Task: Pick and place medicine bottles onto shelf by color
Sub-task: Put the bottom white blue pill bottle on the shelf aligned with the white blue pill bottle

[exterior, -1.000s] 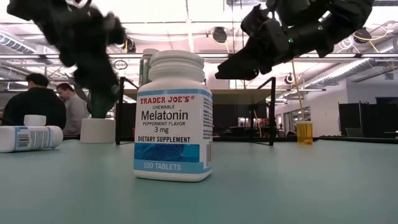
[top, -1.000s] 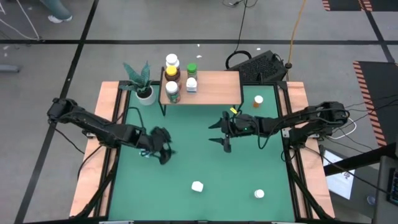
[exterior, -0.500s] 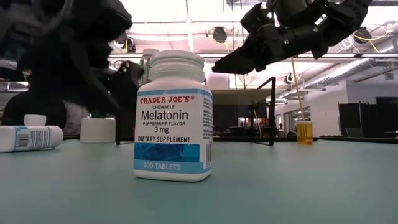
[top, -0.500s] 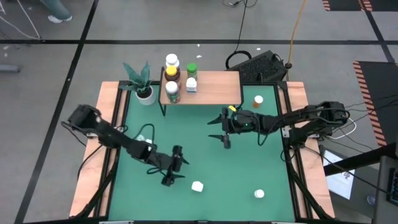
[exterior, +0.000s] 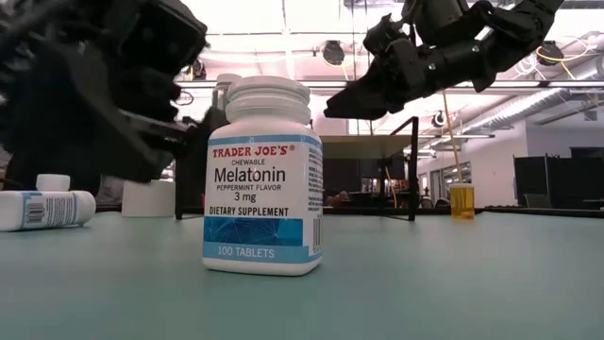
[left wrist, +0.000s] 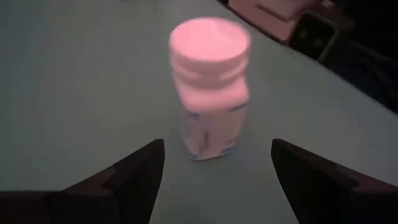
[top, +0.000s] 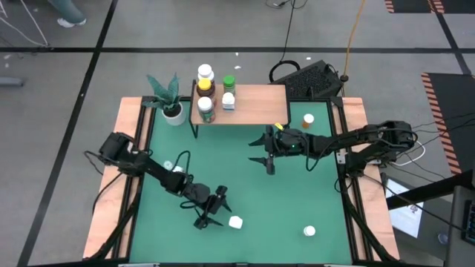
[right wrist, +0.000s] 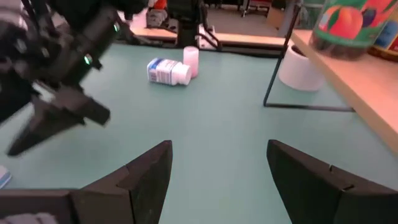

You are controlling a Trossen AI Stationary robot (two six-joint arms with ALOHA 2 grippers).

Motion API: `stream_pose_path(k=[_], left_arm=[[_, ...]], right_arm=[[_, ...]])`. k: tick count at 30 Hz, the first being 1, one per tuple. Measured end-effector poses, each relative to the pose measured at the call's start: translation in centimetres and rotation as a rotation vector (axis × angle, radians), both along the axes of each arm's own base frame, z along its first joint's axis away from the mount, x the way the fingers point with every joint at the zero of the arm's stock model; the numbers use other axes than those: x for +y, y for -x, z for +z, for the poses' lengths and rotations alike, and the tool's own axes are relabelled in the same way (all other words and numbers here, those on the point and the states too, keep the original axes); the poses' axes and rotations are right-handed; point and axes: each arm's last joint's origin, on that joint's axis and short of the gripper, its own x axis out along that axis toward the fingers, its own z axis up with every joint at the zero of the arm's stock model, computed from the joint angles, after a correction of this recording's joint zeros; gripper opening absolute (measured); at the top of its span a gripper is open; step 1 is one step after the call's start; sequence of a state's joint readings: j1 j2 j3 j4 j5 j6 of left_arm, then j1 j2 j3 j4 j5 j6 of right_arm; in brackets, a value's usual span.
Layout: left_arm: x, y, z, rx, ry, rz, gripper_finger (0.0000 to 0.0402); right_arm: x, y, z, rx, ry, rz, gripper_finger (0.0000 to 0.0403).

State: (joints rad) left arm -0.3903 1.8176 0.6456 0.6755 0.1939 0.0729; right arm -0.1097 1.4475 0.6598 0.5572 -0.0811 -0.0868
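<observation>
A white-and-blue medicine bottle (top: 236, 222) with a white cap stands upright on its base on the green table near the front edge; it fills the low view (exterior: 262, 179). My left gripper (top: 220, 208) is open just left of it, low over the table. In the left wrist view the bottle (left wrist: 208, 87) stands a little beyond the two fingers, untouched. My right gripper (top: 261, 154) hangs open above the table in front of the shelf (top: 252, 107). Several bottles (top: 205, 110) stand on the shelf's left end.
A white bottle (top: 309, 231) stands near the front right. An orange one (top: 308, 119) stands right of the shelf. A white-and-blue bottle (right wrist: 168, 71) lies on its side next to a pale pink one (right wrist: 190, 61) at the table's left. A potted plant (top: 172, 111) stands left of the shelf.
My left gripper has swung down and toward the table's near edge and right, up to the white-and-blue bottle, rolling about its own axis as it went. Its fingers stay open. The bottle has not moved.
</observation>
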Motion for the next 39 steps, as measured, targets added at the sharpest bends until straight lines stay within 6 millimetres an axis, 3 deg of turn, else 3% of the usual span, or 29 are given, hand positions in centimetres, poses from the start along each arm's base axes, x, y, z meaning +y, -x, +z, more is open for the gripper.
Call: stream_pose_path(k=[8,14,19,25,30,34,39], left_arm=[[-0.1,-0.7,-1.7,-0.033,0.04,-0.012,0.0296],[0.2,-1.4,-1.2,-0.056,0.066,0.01,0.0296],[-1.8,-1.9,-0.3,-0.078,0.066,0.052,0.0296],[-4.5,-1.7,0.6,-0.123,0.033,0.133,0.0296],[-5.4,-1.6,0.8,-0.11,0.032,0.224,0.0296],[-5.4,-1.5,0.3,-0.097,0.029,0.261,0.0296],[-5.6,-1.8,-1.9,-0.053,-0.011,0.262,0.0296]], right_arm=[[-0.5,0.0,0.2,-0.021,0.041,-0.005,0.0258],[-0.6,0.1,-0.2,0.027,-0.02,-0.026,0.0258],[0.6,0.6,-1.3,0.093,-0.091,-0.011,0.0258],[3.1,1.8,-2.7,0.045,-0.162,0.039,0.0258],[4.8,2.7,-3.1,0.015,-0.162,0.018,0.0258],[5.7,3.1,-2.8,0.015,-0.143,0.008,0.0258],[6.2,3.3,-2.2,-0.008,-0.111,0.019,0.0258]])
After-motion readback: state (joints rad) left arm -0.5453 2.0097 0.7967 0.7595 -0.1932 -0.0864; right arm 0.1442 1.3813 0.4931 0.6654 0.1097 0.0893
